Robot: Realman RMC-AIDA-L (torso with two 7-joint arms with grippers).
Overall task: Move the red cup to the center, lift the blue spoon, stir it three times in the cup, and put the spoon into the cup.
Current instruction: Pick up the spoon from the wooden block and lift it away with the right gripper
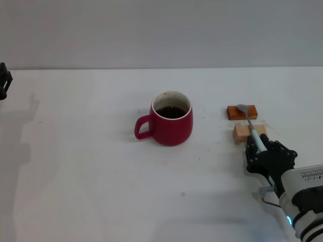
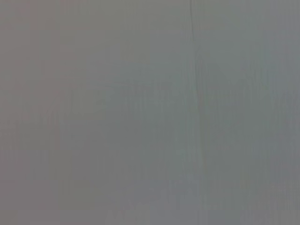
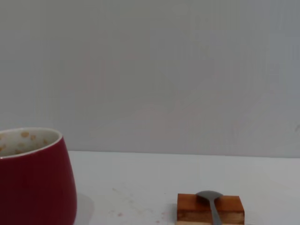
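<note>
The red cup (image 1: 171, 122) stands near the middle of the white table (image 1: 91, 176), handle to the left, with dark liquid inside. It also shows in the right wrist view (image 3: 35, 185). The blue spoon (image 1: 251, 126) lies across two small blocks right of the cup, its grey bowl on the orange-brown block (image 1: 242, 112) and its pale blue handle over the tan block (image 1: 243, 133). The spoon's bowl shows in the right wrist view (image 3: 209, 197). My right gripper (image 1: 261, 147) is at the near end of the spoon's handle, just in front of the tan block. My left gripper (image 1: 4, 80) is parked at the far left edge.
The orange-brown block also shows in the right wrist view (image 3: 211, 209). A grey wall runs behind the table. The left wrist view shows only a plain grey surface.
</note>
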